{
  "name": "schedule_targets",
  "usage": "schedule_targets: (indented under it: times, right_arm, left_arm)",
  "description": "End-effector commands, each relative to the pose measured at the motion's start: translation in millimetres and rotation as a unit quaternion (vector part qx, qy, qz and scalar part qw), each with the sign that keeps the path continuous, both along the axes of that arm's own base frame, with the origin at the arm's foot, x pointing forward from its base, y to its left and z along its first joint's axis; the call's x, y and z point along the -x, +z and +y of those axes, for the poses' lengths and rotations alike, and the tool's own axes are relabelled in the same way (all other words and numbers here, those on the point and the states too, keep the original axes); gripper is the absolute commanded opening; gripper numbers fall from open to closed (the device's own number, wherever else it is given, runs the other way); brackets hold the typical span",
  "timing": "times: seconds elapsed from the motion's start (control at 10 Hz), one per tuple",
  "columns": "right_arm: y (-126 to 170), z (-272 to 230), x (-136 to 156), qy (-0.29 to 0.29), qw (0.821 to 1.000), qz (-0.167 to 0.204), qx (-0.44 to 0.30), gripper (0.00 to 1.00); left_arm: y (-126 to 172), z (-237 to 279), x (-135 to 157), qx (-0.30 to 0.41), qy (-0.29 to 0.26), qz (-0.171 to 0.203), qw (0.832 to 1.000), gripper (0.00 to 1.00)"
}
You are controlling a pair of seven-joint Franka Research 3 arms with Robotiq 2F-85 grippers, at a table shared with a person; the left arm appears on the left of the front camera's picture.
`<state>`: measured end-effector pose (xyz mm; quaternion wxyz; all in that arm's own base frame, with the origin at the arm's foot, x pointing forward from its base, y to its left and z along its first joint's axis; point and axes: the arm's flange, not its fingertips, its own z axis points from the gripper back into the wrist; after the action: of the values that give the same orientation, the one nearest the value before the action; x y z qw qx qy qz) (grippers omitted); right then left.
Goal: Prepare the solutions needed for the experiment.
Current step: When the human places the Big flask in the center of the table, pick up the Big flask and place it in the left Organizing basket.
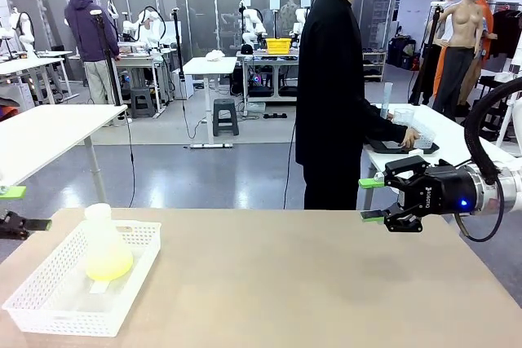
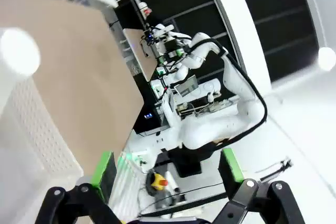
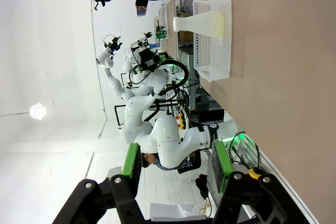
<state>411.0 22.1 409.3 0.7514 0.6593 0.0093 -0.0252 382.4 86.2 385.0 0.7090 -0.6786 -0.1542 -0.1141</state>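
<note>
- The solution [image 1: 110,266] is a pale yellow-green clear liquid, a shallow pool at the bottom of a translucent white conical flask [image 1: 103,242].
- The flask stands upright in a white perforated basket [image 1: 49,299] at the near left of the tan tabletop [image 1: 310,283]; its narrow neck rises above the basket's rim.
- In the right wrist view the same flask [image 3: 202,23] lies sideways in the picture, and the yellow-green tint [image 3: 218,23] shows through the basket's [image 3: 212,61] mesh wall.
- The left gripper [image 1: 24,208] sits at the picture's left edge, just beside the basket; its fingers stand wide apart with nothing between them. In its own view [image 2: 168,169] the green pads are spread and the gap is free.
- The right gripper [image 1: 373,200] hangs over the right part of the tabletop, well apart from the basket, fingers partly spread and holding nothing.
- A person in a black top [image 1: 330,87] stands beyond the far edge, turned to another table.
</note>
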Motion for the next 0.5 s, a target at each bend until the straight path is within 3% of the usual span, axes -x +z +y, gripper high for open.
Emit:
schedule_targets:
  times: [0.0, 0.1, 0.2, 0.4]
  right_arm:
    - [2, 1, 0, 0.001, 1.0, -0.003, -0.003, 0.68]
    - [2, 1, 0, 0.001, 1.0, -0.003, -0.003, 0.68]
    - [2, 1, 0, 0.001, 1.0, -0.003, -0.003, 0.68]
    - [2, 1, 0, 0.001, 1.0, -0.003, -0.003, 0.68]
  left_arm:
    - [11, 2, -2, 0.002, -0.013, 0.051, 0.999, 1.0]
    - [12, 1, -4, -0.029, -0.032, 0.035, 0.998, 1.0]
    - [-4, -3, -2, 0.0, 0.0, 0.037, 0.999, 1.0]
    - [-4, -3, -2, 0.0, 0.0, 0.037, 0.999, 1.0]
